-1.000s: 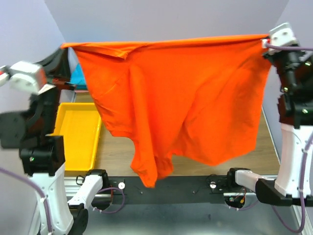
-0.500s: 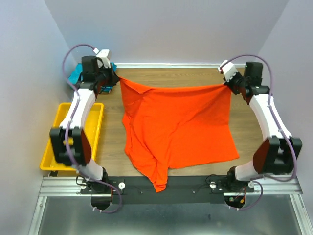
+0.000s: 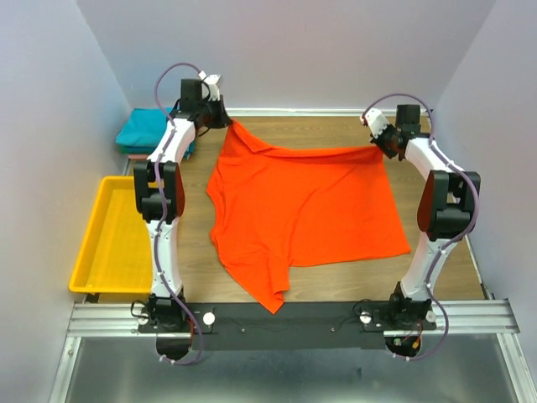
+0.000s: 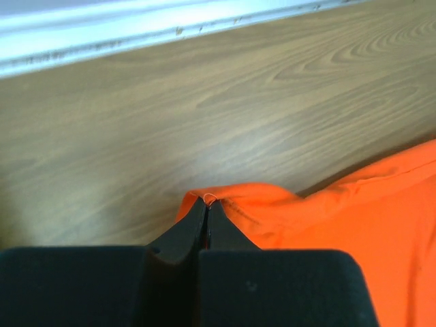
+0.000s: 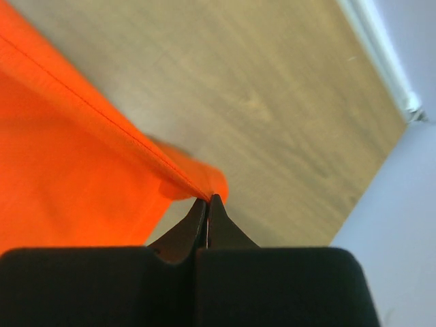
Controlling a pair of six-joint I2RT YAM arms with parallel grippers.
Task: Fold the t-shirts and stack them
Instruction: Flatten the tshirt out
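The orange-red t-shirt (image 3: 302, 210) lies spread over the wooden table, its near corner hanging over the front rail. My left gripper (image 3: 228, 122) is shut on its far left corner, seen in the left wrist view (image 4: 206, 201) with the cloth (image 4: 354, 211) trailing right. My right gripper (image 3: 379, 146) is shut on its far right corner, seen in the right wrist view (image 5: 206, 199) with the cloth (image 5: 61, 157) to the left. A teal t-shirt (image 3: 155, 130) lies folded at the far left. The pale pink t-shirt shows only as an edge beneath it.
A yellow plastic tray (image 3: 117, 239) stands off the table's left side. The back wall and its white skirting (image 4: 170, 27) run close behind both grippers. The black front rail (image 3: 285, 319) holds the arm bases.
Both arms have reached farther back and lowered, laying the orange-red shirt flatter on the table. A second ago it hung high, filling the view.
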